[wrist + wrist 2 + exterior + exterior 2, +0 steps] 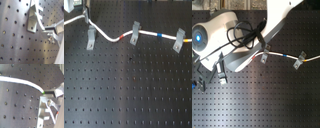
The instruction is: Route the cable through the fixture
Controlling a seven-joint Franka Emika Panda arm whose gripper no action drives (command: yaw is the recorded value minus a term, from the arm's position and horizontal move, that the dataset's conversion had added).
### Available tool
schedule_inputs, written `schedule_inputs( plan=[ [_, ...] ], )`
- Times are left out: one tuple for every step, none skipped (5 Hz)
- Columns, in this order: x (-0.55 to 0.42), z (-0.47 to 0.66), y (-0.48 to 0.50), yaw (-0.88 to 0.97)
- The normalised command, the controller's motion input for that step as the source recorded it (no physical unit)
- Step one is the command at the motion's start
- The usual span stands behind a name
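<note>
Altogether one cable [114,38], three clips [90,38]

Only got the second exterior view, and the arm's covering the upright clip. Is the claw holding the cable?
Observer: Looks so. In the second wrist view the cable ends between the closed tips of the claw.
Operator: Is it in the upright clip yet?
Observer: Can't confirm it's seated. In the first exterior view it crosses by the top of the upright clip, then dips before the red band.
</note>
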Motion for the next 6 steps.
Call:
schedule_inputs(
  plan=[
    [0.032, 0.00, -0.022, -0.01],
    [-0.013, -0.24, 0.060, -0.27],
    [0.061, -0.11, 0.098, -0.17],
    [0.069, -0.13, 0.123, -0.07],
    [-0.077, 0.01, 0.097, -0.39],
    [-0.277, 0.09, 0.081, -0.67]
  ],
)
